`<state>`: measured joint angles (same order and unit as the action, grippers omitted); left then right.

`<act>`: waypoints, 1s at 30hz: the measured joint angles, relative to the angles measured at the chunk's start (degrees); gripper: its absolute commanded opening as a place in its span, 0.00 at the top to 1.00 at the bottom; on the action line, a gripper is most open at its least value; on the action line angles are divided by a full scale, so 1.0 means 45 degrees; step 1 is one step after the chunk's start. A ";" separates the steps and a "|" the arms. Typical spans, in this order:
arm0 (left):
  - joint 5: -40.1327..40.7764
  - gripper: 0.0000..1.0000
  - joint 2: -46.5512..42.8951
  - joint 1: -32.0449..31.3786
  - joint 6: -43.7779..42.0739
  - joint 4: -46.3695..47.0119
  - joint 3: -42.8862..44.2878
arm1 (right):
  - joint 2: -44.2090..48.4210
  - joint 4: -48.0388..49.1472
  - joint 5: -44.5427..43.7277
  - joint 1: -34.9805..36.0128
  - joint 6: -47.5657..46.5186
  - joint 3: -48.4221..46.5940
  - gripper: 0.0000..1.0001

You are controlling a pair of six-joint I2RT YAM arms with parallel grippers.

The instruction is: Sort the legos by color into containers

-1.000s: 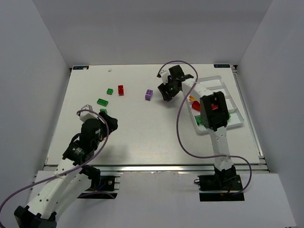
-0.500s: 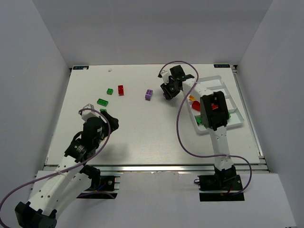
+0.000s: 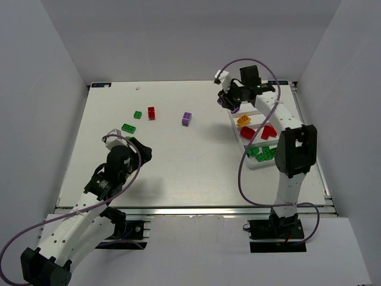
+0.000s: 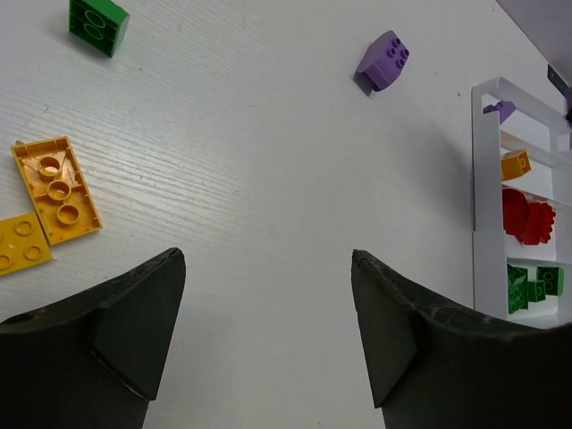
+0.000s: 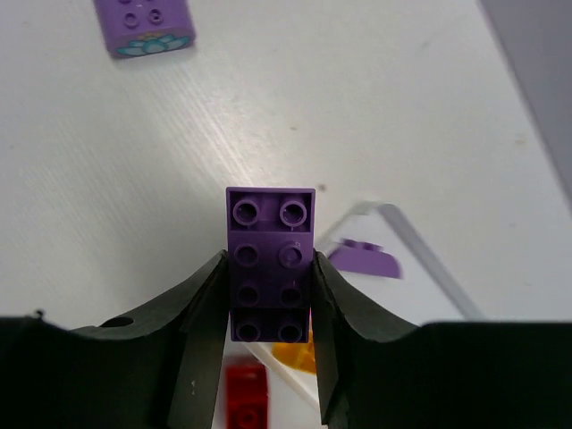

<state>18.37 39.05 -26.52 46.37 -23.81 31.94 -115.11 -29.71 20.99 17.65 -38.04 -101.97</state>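
My right gripper [image 3: 228, 99] is shut on a dark purple two-by-four brick [image 5: 270, 264] and holds it above the far left corner of the white tray [image 3: 244, 146]. In the right wrist view a purple rounded piece [image 5: 365, 259] lies in the tray's end compartment. The tray also holds orange [image 3: 244, 120], red [image 3: 247, 132] and green [image 3: 262, 154] pieces. My left gripper [image 3: 138, 150] is open and empty over the table [image 4: 266, 268]. Loose on the table are a purple piece [image 3: 187, 118], a red brick [image 3: 151, 112] and green bricks [image 3: 137, 114].
In the left wrist view an orange plate [image 4: 54, 188] and a yellow plate [image 4: 18, 243] lie left of my left fingers. A light purple patterned brick [image 5: 143, 22] lies beyond the held brick. White walls enclose the table on three sides.
My right arm has swung right with the purple brick, from the table left of the tray to over the tray's far left corner. My left arm has shifted slightly.
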 measured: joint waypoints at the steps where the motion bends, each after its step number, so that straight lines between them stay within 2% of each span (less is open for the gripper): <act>1: -0.0063 0.16 0.0058 0.0000 0.0000 0.0073 -0.0029 | 0.0321 0.0024 -0.0024 -0.0170 -0.0321 0.0083 1.00; 5: -0.0233 0.16 0.0170 0.0000 0.0000 0.0243 -0.0107 | 0.0602 0.0529 -0.0695 -0.1020 -0.1311 0.0112 1.00; 12: -0.0316 0.16 0.0107 0.0000 0.0005 0.0408 -0.0141 | -0.0845 0.1438 -0.2691 -0.2263 -0.3031 0.0044 0.99; 21: -0.0355 0.16 0.0015 0.0000 0.0049 0.0423 -0.0175 | -0.2608 0.2064 -0.3842 -0.2535 -0.4605 -0.1005 0.75; 22: -0.0379 0.16 0.0015 0.0000 0.0053 0.0437 -0.0189 | -0.2681 0.2108 -0.3886 -0.2535 -0.4687 -0.1064 0.67; 25: -0.0476 0.16 0.0092 0.0000 0.0053 0.0466 -0.0219 | -0.2856 0.2293 -0.3997 -0.2521 -0.4949 -0.1205 0.54; 30: -0.0665 0.16 0.0359 0.0000 0.0053 0.0661 -0.0277 | -0.2890 0.2365 -0.4027 -0.2492 -0.5129 -0.1224 0.51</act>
<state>15.38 40.66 -26.52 46.61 -20.84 30.70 -128.11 -19.07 2.87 6.44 -61.12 -107.48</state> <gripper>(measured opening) 0.842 0.482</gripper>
